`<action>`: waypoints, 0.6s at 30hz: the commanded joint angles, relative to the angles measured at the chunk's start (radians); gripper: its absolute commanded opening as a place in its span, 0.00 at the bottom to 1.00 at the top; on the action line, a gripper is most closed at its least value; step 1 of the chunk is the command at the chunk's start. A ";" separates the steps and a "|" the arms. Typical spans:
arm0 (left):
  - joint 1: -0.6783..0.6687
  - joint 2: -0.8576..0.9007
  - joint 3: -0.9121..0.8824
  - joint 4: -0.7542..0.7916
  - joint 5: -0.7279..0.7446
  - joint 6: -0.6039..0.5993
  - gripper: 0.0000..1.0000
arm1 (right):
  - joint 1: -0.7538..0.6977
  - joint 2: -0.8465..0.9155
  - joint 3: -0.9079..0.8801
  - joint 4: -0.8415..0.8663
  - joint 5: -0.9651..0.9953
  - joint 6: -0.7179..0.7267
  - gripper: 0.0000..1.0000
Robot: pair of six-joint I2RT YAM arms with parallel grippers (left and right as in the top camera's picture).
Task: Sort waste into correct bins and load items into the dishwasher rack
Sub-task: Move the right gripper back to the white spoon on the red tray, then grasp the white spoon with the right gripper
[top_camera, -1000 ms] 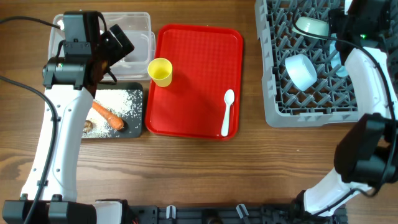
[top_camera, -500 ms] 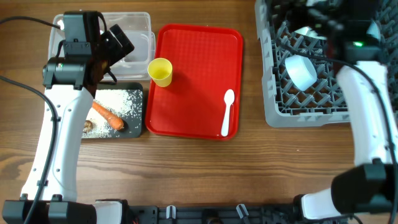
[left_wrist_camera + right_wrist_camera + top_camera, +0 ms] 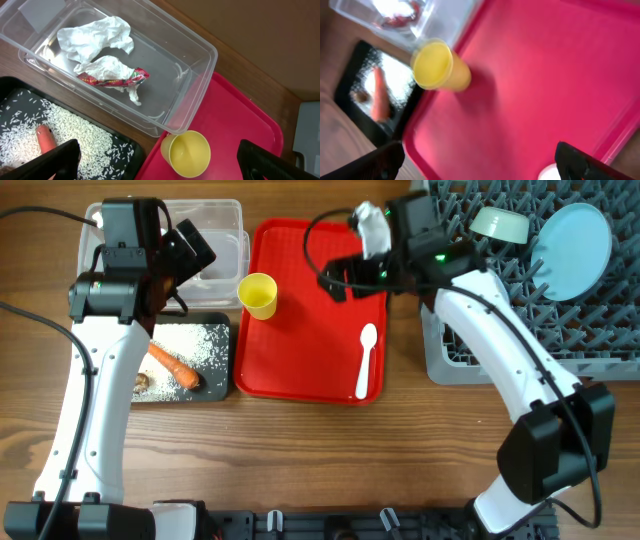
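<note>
right pincer (image 3: 338,280) released and empty over the far right of the red tray (image 3: 310,350), small yellow cup (image 3: 258,295) upright at the tray's left edge, apart from the pincer, white plastic spoon (image 3: 365,360) by the tray's right edge

The worktop (image 3: 330,450) is matt, grained wood. The tub (image 3: 195,85) is clear, glossy plastic, holding a crumpled paper napkin (image 3: 95,37) and a shiny, foil-like wrapper (image 3: 112,77). The red tray (image 3: 320,310) looks finely textured plastic. The cup (image 3: 186,152) and spoon (image 3: 366,360) are smooth plastic, and the rack (image 3: 500,350) is matt grey plastic.
</note>
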 commanded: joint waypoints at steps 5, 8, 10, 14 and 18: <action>0.006 0.000 -0.002 -0.001 -0.010 -0.006 1.00 | 0.010 0.009 0.000 -0.167 0.179 0.003 1.00; 0.006 0.000 -0.002 -0.001 -0.010 -0.006 1.00 | 0.011 0.010 -0.016 -0.178 0.182 -0.051 0.92; 0.006 0.000 -0.002 0.000 -0.010 -0.006 1.00 | 0.011 0.010 -0.035 -0.182 0.184 -0.052 0.86; 0.006 0.000 -0.002 -0.001 -0.010 -0.006 1.00 | 0.011 0.011 -0.128 -0.182 0.179 -0.023 0.75; 0.006 0.000 -0.002 -0.001 -0.010 -0.006 1.00 | 0.024 0.012 -0.220 -0.144 0.158 0.018 0.68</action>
